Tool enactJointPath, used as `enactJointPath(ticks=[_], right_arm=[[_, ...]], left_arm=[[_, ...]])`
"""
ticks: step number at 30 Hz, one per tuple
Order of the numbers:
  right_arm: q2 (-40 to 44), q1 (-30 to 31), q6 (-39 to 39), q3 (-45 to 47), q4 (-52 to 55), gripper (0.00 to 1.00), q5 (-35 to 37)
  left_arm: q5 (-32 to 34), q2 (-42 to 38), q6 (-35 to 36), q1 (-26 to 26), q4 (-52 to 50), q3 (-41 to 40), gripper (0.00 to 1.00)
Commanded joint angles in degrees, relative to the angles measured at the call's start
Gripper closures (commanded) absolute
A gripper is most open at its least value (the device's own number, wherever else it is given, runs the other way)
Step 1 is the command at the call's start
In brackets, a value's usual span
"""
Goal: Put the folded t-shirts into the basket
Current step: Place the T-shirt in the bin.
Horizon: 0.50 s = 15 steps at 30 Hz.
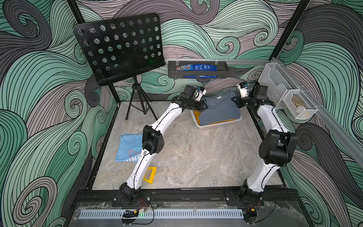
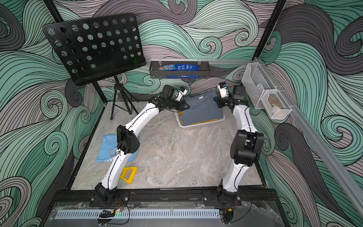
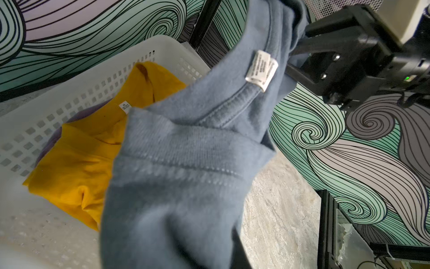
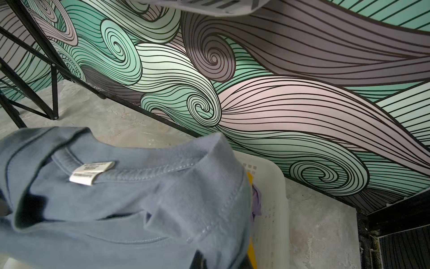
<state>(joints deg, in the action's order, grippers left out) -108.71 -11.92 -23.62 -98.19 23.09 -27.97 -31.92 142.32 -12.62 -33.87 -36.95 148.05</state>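
Note:
A slate grey t-shirt (image 1: 220, 110) (image 2: 202, 110) hangs stretched between both grippers, just above the white basket (image 1: 216, 124) (image 2: 196, 125) at the back of the table. My left gripper (image 1: 205, 106) is shut on the shirt's left edge, and my right gripper (image 1: 235, 100) (image 3: 300, 44) on its right edge by the collar. The cloth (image 3: 186, 163) (image 4: 116, 209) covers most of each gripper's own jaws in the wrist views. Inside the basket (image 3: 93, 76) a mustard-yellow t-shirt (image 3: 76, 163) lies on a purple one (image 3: 53, 142). A light blue t-shirt (image 1: 127, 147) lies flat at the table's left, partly behind my left arm.
A black perforated music stand (image 1: 119, 47) on a tripod (image 1: 137, 102) stands at the back left. A dark shelf tray (image 1: 198, 73) with blue packets hangs on the back wall. Wire mesh bins (image 1: 282, 92) hang on the right wall. A yellow triangular frame (image 1: 150, 174) lies near the left arm's base.

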Motion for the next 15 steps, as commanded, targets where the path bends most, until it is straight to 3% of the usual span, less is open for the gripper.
enactJointPath(ticks=[1,15], right_arm=[[-1.3,-0.6,-2.9,-1.7,1.4,1.0,-1.1],[-2.2,-1.0,-6.1,-2.3,4.2,1.0,1.6]], left_arm=[[-0.6,0.1,1.3,-0.9,-2.3,1.3,1.0],[-1.3,-3.4,-2.9,-1.8,-3.9,-2.3,1.0]])
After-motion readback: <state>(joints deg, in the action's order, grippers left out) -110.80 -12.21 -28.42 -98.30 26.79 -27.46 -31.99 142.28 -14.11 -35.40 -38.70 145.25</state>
